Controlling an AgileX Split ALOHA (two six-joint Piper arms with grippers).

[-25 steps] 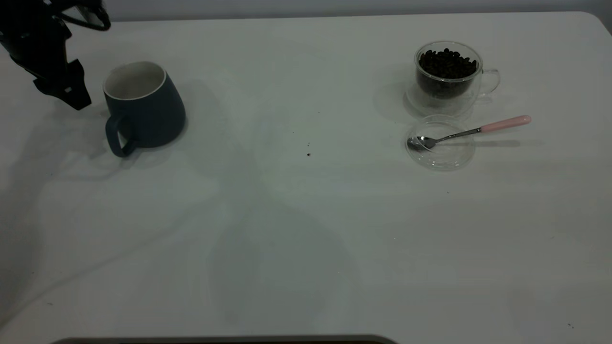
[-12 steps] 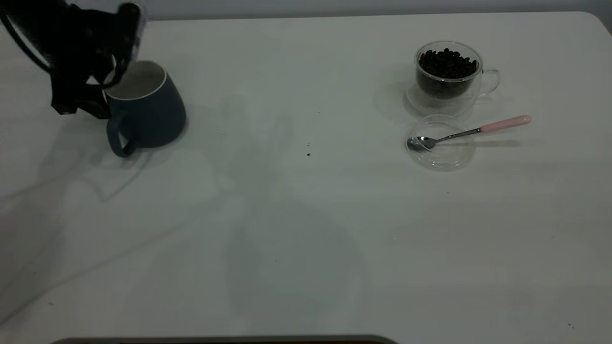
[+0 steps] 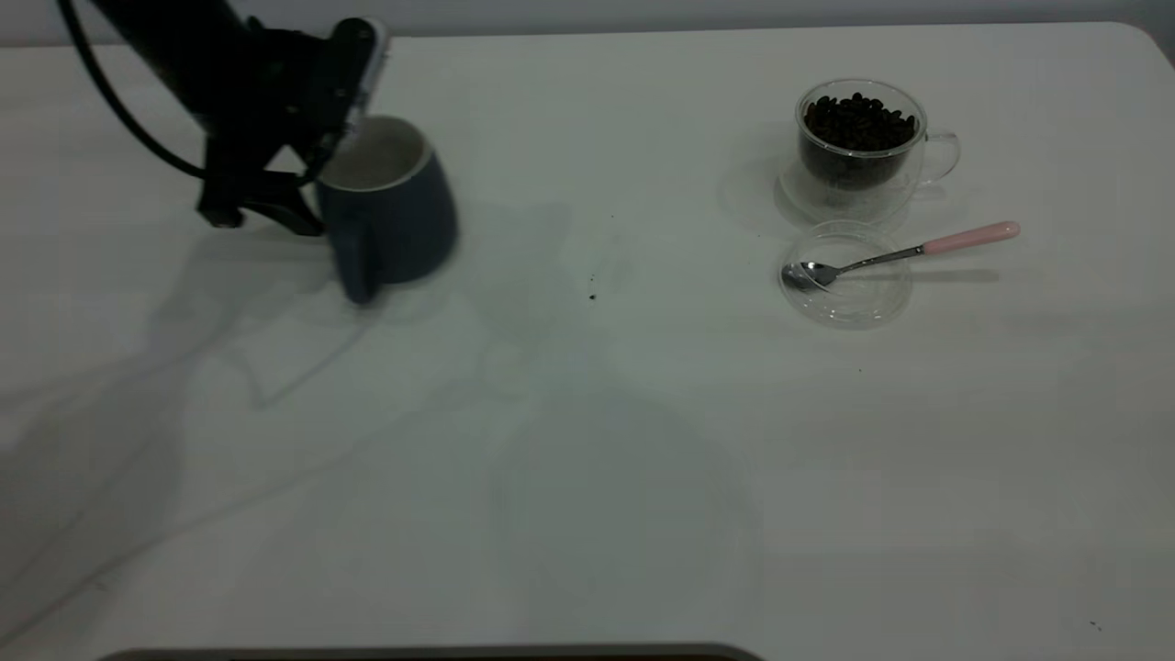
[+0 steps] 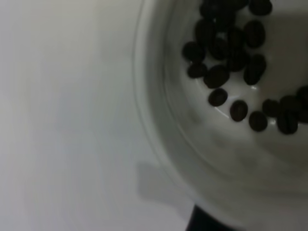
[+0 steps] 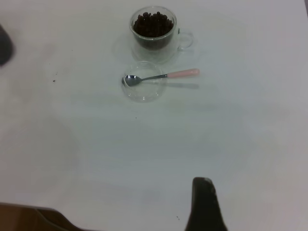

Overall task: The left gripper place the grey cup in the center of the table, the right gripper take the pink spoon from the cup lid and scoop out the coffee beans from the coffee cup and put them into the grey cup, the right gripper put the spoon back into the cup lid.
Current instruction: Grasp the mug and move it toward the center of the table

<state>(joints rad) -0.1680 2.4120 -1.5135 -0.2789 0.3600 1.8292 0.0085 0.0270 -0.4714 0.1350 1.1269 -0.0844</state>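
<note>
Grey cup upright on table, rim gripped by closed left tool.

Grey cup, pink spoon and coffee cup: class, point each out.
grey cup [image 3: 399, 234], exterior view, dark outer wall.
pink spoon [image 3: 971, 236], exterior view, pink handle end.
coffee cup [image 3: 945, 156], exterior view, clear loop handle.

We see dim, even light on the white table, with soft grey shadows spreading toward its left edge and near edge. The grey cup is smeared with blur. Up close its inside looks out of focus.
</note>
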